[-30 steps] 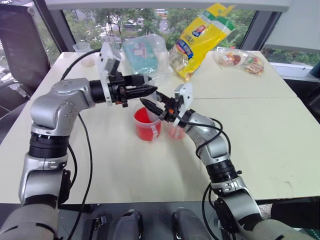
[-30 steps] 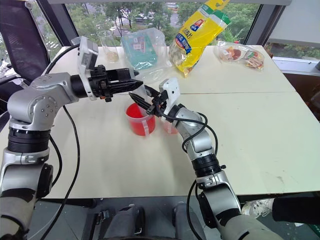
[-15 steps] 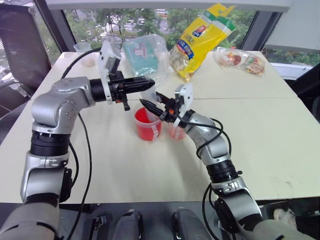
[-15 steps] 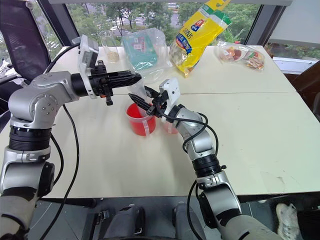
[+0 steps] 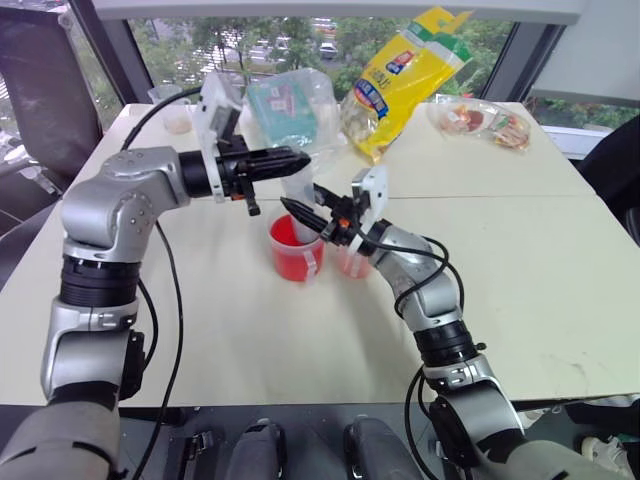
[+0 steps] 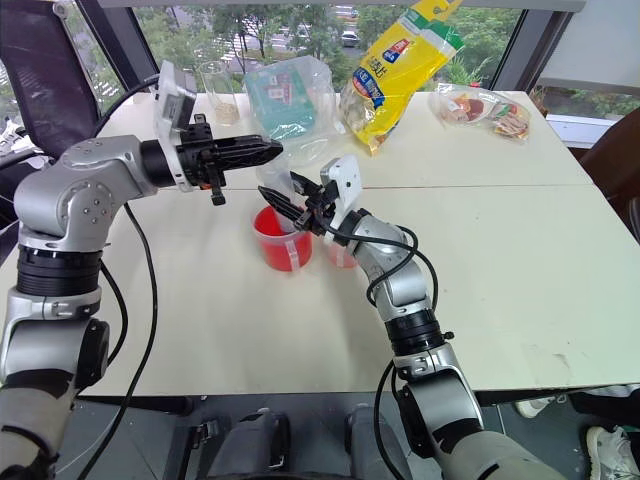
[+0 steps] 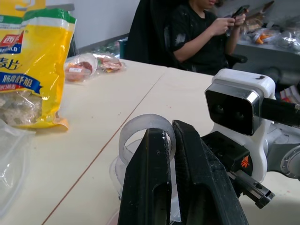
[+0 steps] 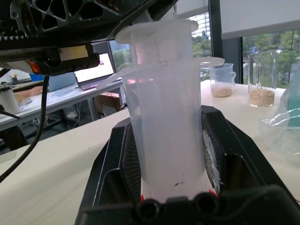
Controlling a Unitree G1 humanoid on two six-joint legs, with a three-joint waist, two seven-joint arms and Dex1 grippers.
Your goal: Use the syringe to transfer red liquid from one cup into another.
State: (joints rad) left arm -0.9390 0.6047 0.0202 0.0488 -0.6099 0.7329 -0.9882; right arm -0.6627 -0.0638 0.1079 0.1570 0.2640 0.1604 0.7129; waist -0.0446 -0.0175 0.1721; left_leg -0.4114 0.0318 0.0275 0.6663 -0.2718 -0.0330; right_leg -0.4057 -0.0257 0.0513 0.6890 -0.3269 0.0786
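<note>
The right gripper (image 8: pixel 168 154) is seen clamped on the large clear plastic syringe (image 8: pixel 166 117), whose barrel stands upright between the two black fingers (image 8: pixel 112 164) in the right wrist view. The left gripper (image 5: pixel 290 158) is closed to a narrow slit, its fingers (image 7: pixel 150 178) pinched on the syringe's round plunger top, which appears as a translucent ring just behind them in the left wrist view. In the eye views the two grippers meet above the cups, the left one reaching in level from the left side of the desk (image 5: pixel 560 260).

The larger clear plastic cup (image 5: pixel 296 247) is vivid red with the red liquid (image 5: pixel 285 233) and carries a white tape strip on its side; it stands near the middle of the desk. The smaller clear cup (image 5: pixel 351 262) — pale pink low down — stands just beside it, partly hidden behind the right arm. The syringe is held with its lower end inside the larger cup.

The right wrist view alone shows two clear beakers with beige contents (image 8: pixel 220 79) at the far edge of the desk, and a laptop on another table beyond. The left wrist view alone shows a seated person in dark clothing (image 7: pixel 197 33) holding a phone past the far side — and the white camera housing (image 7: pixel 239 105) on the right wrist. A yellow snack bag (image 5: pixel 400 75) and clear plastic packets (image 5: pixel 290 105) lie along the far edge.
</note>
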